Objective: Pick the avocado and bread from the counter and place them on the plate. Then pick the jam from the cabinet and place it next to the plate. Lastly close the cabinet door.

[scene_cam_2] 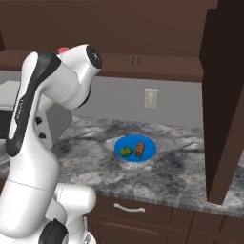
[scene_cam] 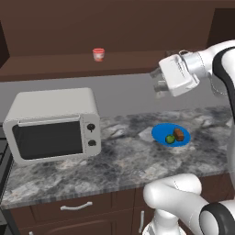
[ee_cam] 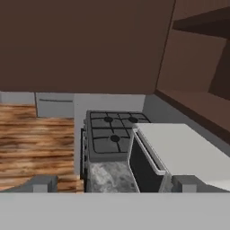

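The jam [scene_cam: 98, 54] is standing on the inner shelf of the cabinet [scene_cam: 55, 64], toward its left end, above and just right of the microwave [scene_cam: 53, 125]. The microwave is sitting on the left part of the desk [scene_cam: 128, 156].

Further right on the desk, the plate [scene_cam: 160, 132] is carrying both the avocado [scene_cam: 170, 138] and the bread [scene_cam: 179, 134], lying side by side and touching or nearly so. I am therefore judging the first two placements complete and the jam retrieval to be the step in hand.

My gripper [scene_cam: 158, 87] is hanging open and empty above the plate, at about shelf height, well right of the jar. In the hand view its fingertips [ee_cam: 42, 183] are standing wide apart, facing left over the microwave toward a gas stove [ee_cam: 112, 137].

At far right, the cabinet door [scene_cam_2: 224, 105] is standing open.

The next move calls for travelling left along the shelf and aligning the jaws around the jar body below the red lid.
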Motion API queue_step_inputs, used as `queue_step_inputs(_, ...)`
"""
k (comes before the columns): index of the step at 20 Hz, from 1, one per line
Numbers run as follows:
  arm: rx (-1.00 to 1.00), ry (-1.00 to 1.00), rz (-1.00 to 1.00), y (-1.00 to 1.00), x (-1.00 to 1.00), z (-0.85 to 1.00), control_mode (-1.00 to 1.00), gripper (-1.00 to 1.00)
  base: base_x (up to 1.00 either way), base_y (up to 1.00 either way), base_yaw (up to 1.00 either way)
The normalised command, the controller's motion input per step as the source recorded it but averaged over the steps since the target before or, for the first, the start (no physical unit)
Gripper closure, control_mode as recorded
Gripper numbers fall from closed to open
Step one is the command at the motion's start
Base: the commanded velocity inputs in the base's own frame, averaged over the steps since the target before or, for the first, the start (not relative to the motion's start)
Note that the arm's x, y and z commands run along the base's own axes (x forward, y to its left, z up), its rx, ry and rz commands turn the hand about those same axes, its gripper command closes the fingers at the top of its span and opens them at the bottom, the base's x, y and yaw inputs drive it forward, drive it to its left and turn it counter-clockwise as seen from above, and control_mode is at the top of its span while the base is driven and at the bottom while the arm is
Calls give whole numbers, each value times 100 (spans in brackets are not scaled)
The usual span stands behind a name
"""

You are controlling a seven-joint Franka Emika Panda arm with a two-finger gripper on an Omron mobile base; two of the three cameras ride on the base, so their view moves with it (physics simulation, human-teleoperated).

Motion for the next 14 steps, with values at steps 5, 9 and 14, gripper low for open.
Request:
queue_step_inputs(5, 7, 7, -6, 9, 9, 10, -100, -100, 0, 0, 0)
queue_step_inputs(9, 5, 5, -5, 8, 22, 4, -100, -100, 0, 0, 0)
queue_step_inputs(14, 6, 4, -3, 0, 20, 5, -100, -100, 0, 0, 0)
